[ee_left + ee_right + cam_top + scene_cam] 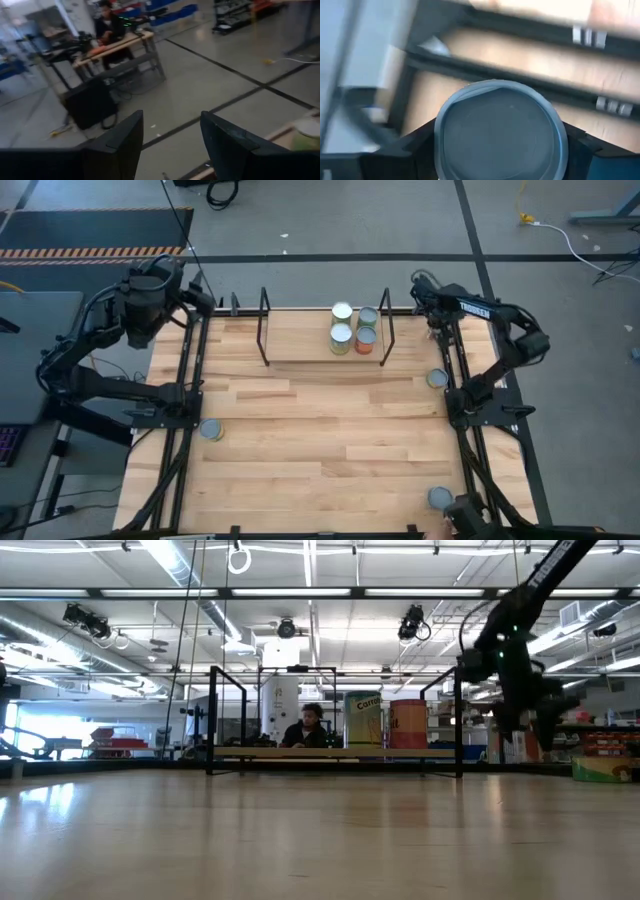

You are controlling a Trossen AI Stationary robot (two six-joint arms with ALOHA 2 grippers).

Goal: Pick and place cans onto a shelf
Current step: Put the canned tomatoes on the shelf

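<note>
The shelf (300, 348) stands at the table's far middle, and it also shows in the low view (335, 752). Several cans (354, 326) stand upright on its board at its right end. Loose cans stand on the table at the right (437, 378), the left (211, 430) and the near right (440, 498). My right gripper (502, 155) is raised by the table's far right corner (525, 725) and is shut on a can (502, 125) with a silver-grey lid. My left gripper (172, 145) is open and empty past the table's far left corner (205, 300). My right gripper pinches the can between its two fingers (415, 147), one on each side of the can just below the lid's rim (442, 142). The fingers come from above, pointing down. The can sits upright, lid up, above the table's right rail. The arm hides it in the high view.
Black rails (455, 380) run along the table's left and right edges. The shelf's thin black end frames (264, 325) stand upright. A person sits at a bench in the room beyond the table (305, 728). Something pale shows at the table's near right edge (440, 532).
</note>
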